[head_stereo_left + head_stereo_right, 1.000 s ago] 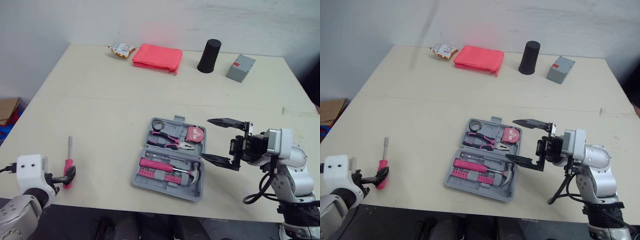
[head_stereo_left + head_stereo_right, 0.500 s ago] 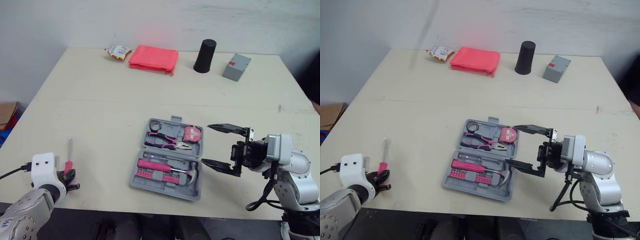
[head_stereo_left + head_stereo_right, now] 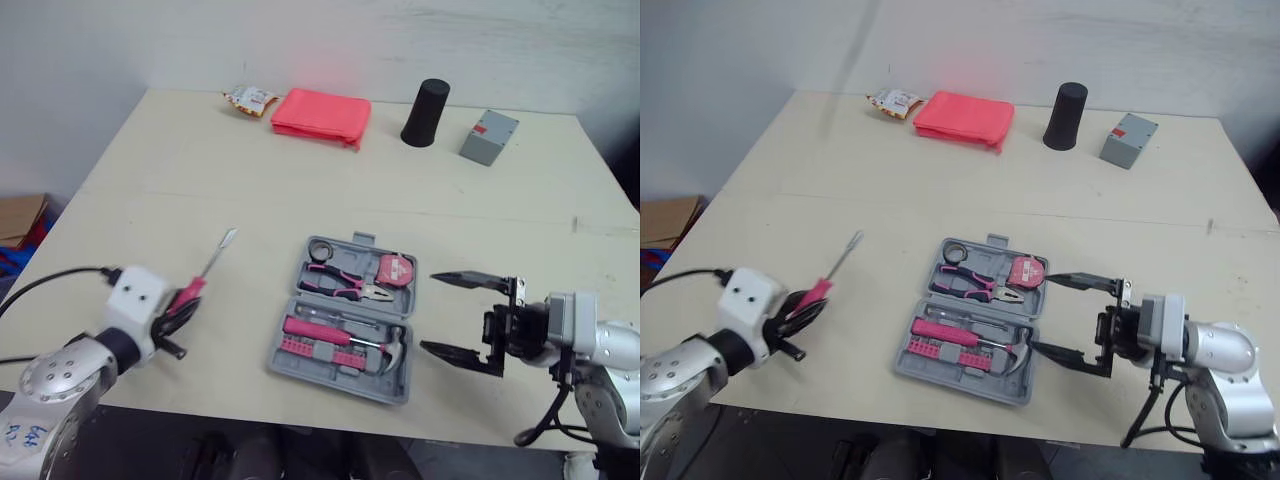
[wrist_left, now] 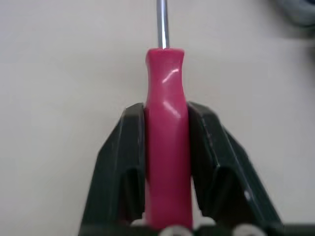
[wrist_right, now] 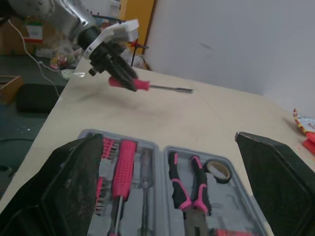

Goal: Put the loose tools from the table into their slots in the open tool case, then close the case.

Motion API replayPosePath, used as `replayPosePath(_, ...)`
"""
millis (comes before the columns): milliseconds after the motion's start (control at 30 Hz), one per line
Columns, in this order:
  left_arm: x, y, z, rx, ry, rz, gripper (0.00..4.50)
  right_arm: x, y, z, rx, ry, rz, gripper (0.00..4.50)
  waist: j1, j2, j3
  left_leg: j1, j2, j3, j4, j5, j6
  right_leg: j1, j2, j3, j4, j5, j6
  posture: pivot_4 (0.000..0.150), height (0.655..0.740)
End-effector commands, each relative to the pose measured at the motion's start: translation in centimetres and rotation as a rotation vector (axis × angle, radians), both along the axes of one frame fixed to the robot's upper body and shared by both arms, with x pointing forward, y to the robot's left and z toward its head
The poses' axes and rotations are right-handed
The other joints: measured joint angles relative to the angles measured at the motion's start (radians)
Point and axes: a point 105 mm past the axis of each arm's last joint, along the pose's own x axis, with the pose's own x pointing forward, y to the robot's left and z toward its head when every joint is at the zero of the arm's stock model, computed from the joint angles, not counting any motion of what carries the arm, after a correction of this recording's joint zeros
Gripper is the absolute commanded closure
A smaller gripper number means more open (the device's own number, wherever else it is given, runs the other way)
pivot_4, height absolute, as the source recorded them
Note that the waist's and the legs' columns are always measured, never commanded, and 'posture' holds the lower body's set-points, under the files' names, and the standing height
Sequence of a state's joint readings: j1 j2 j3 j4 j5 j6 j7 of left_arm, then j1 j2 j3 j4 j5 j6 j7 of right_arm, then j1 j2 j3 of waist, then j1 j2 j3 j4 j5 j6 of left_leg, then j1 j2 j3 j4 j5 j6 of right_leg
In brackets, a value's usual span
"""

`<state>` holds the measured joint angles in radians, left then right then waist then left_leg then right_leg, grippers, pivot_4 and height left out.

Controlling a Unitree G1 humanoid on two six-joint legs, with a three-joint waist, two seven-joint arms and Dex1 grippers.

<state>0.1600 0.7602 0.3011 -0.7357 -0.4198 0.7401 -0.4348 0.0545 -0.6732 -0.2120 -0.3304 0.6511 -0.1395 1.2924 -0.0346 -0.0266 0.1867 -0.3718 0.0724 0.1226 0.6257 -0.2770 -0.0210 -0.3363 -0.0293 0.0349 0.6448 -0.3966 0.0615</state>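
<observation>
Screwdriver point(image 3: 205, 268) now seemingly aloft in pincer point(image 4: 166, 111)

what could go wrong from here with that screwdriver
1. The left gripper holds the screwdriver by its pink handle alone, the long shaft jutting ahead; the tip might catch the tool case rim or the tools seated in it.
2. The open right gripper sits beside the case's right edge and could nudge it.

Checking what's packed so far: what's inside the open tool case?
The tool case holds pliers, a tape measure, a tape roll, a hammer and pink bits. Anything beneath them is covered.
</observation>
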Motion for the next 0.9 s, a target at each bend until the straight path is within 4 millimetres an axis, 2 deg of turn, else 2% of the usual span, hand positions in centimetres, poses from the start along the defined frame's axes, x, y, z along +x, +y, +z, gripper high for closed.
replayPosePath(33,-2.0,-5.3,1.5,0.046,-0.012,-0.482,3.97,-1.5,0.0,0.8,0.005,-0.023,-0.007,0.00,0.004,0.000,0.000,-0.001,0.001,0.000,0.000,0.001,0.000,-0.001,0.001,0.000,-0.001,0.000,0.000,0.150,0.7400)
replayPosePath(167,-2.9,-6.9,1.6,0.165,0.071,-0.840,3.97,-2.6,-0.1,0.1,0.001,0.059,-0.028,0.00,0.006,0.001,0.000,-0.002,0.001,0.001,-0.004,0.001,-0.002,-0.003,0.003,0.000,-0.003,-0.001,-0.002,0.150,0.7400)
replayPosePath(267,-3.2,-7.8,1.5,0.267,0.134,-1.016,3.97,-3.0,-0.2,-0.1,-0.005,0.075,-0.049,0.00,0.003,0.001,0.001,-0.002,0.002,0.002,-0.004,0.001,-0.002,-0.003,0.004,0.002,-0.004,-0.002,-0.001,0.150,0.7400)
replayPosePath(367,-4.0,-9.9,1.0,0.374,0.222,-1.202,3.97,-4.2,-0.5,-0.8,-0.050,0.093,-0.056,0.00,0.005,0.001,0.001,-0.002,0.001,0.003,-0.002,0.002,-0.001,-0.004,0.005,0.003,-0.003,-0.002,0.002,0.150,0.7400)
replayPosePath(467,-4.0,-10.9,0.0,0.430,0.336,-1.226,3.97,-5.6,-0.5,-1.4,-0.078,0.124,-0.057,0.00,0.007,0.001,0.001,-0.003,0.001,0.003,0.002,0.001,-0.001,-0.003,0.005,0.005,0.000,-0.004,0.007,0.150,0.7400)
replayPosePath(633,-1.6,-12.9,-1.2,0.531,0.341,-1.146,3.97,-6.8,-0.4,-1.7,-0.055,0.170,-0.118,0.00,0.004,0.000,0.001,-0.003,-0.001,0.003,0.005,0.001,0.001,-0.003,0.006,0.009,0.002,-0.005,0.011,0.150,0.7400)
replayPosePath(767,-1.4,-14.3,-1.5,0.542,0.338,-1.127,3.97,-7.3,-0.4,-1.7,-0.043,0.186,-0.148,0.00,0.004,0.000,0.002,-0.002,-0.001,0.004,0.006,0.001,0.001,-0.003,0.006,0.011,0.005,-0.005,0.012,0.150,0.7400)
replayPosePath(900,-1.6,-14.6,-1.9,0.543,0.362,-1.106,3.97,-7.7,-0.3,-1.7,-0.038,0.196,-0.164,0.00,0.006,0.000,0.002,-0.001,0.000,0.003,0.007,0.002,0.000,-0.004,0.006,0.011,0.009,-0.006,0.011,0.150,0.7400)
